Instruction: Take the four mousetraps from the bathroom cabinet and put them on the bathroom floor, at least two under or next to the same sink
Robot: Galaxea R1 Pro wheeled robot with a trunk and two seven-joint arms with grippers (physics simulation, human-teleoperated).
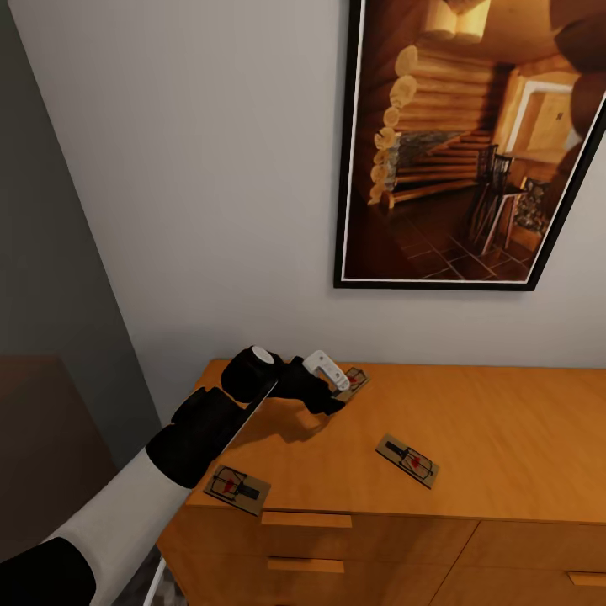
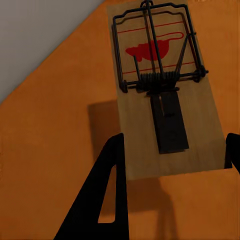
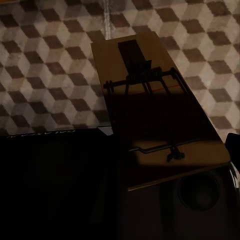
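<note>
Head view: the left gripper (image 1: 337, 394) holds the rear mousetrap in the air above the flat top of the cabinet (image 1: 505, 429), near the wall (image 1: 210, 210) below a framed picture (image 1: 471, 143). 2 further traps rest on the same top: a middle mousetrap (image 1: 408, 460) and a front mousetrap (image 1: 236, 488) at the front edge above the drawers.

Left wrist view: the jaws stand apart, 1 finger (image 2: 107, 195) on either side of the near end of the rear mousetrap (image 2: 165, 95); they grip it.

Right wrist view: the right gripper (image 3: 200, 192) carries a held mousetrap (image 3: 155, 110) above the bathroom floor (image 3: 50, 60); its finger state cannot be told.

Step in hand, as judged: carrying the held traps away from the cabinet. The next move calls for keeping hold of the thin board and moving away from the cabinet.
</note>
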